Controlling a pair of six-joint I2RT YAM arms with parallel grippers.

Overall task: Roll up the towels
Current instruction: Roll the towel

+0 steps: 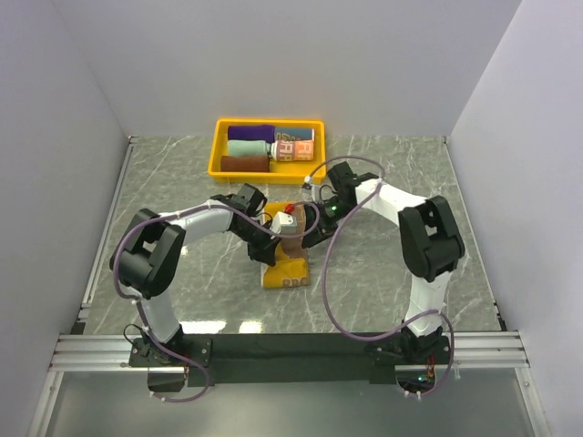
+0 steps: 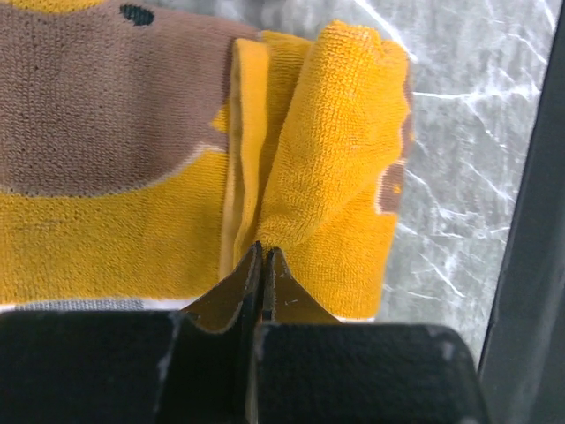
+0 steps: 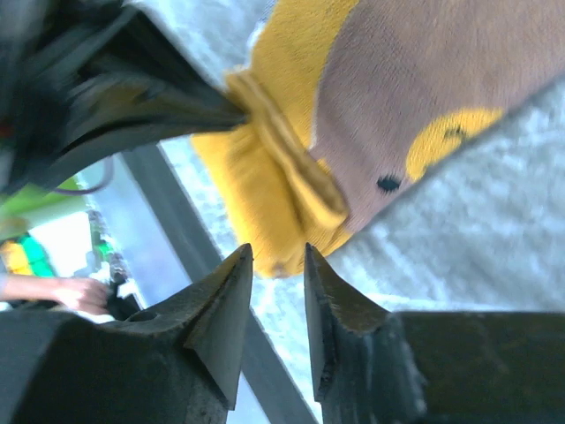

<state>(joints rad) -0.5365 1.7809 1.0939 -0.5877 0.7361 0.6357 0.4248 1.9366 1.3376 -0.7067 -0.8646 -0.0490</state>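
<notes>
While the brown towel (image 1: 284, 269) is lying in the middle of the surface (image 1: 182, 182), just on the near side of the yellow tray (image 1: 217, 150), I am reporting as follows.

Position: the towel's near end is looking bunched or part-rolled, and its far end is lying flat. Five rolled towels (image 1: 250, 134) are sitting side by side in the tray.

Grippers: my left gripper (image 2: 264, 254) is pressing its jaws together on a doubled fold of the yellow border (image 2: 344, 132), and the cloth is gathering into a soft ridge just beyond the tips. My right gripper (image 3: 275, 265) is standing with its jaws parted and nothing between them. The towel's yellow corner is hanging just beyond its tips, and I cannot tell whether it is touching them.

Handling, as I am judging it: the cloth is light and limp, with a looped pile that is giving the jaws purchase rather than letting them slip. Breakage is not a concern. Slackness is, since a roll pinched at one point is likely to be sagging and opening at the free end.

Hold: I am recommending a pinch through every layer at each end of the rolled edge, not on the single border layer alone.
</notes>
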